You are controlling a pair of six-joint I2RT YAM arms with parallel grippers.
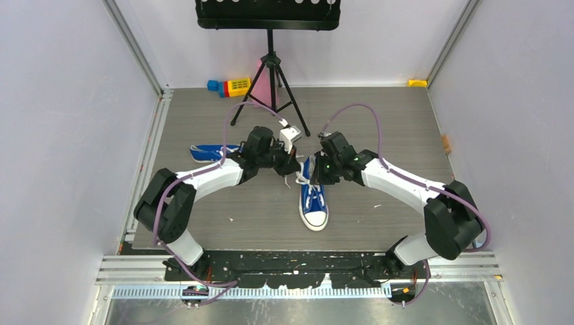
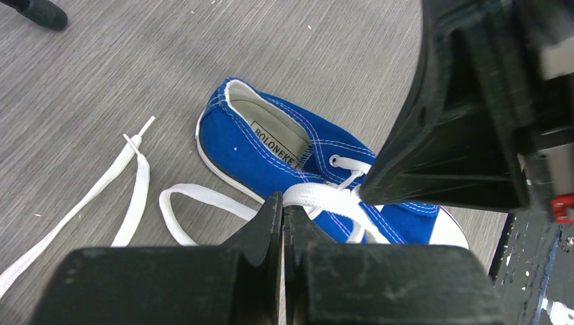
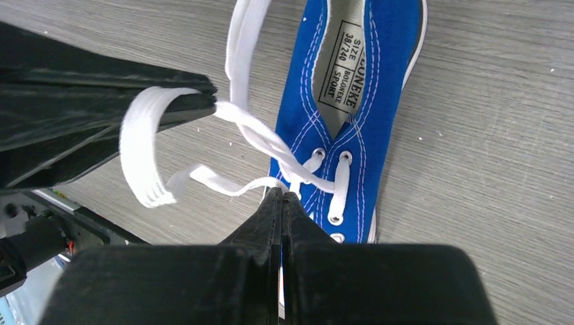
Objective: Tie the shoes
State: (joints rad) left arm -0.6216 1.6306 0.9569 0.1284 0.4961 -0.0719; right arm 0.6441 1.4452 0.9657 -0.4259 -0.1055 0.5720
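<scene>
I see one blue shoe (image 1: 314,206) in the middle of the top view. It lies flat on the gray table (image 1: 386,115), with its white toe pointing at the bottom of the frame. The other shoe (image 1: 203,152) lies on the left and is partly hidden behind my left arm. Both arms meet just above the heel end of the middle shoe.

My left gripper (image 2: 282,206) has its fingers pressed tight together. In the right wrist view it sits at the upper left and pinches a loop of the white lace (image 3: 139,135). My right gripper (image 3: 282,203) is squeezed closed too, and the lace runs right into its tip, so it looks like it has the lace. More loose lace lies on the table at the left of the left wrist view.

A black stand (image 1: 271,74) and some toy blocks (image 1: 233,86) are at the top of the top view.
</scene>
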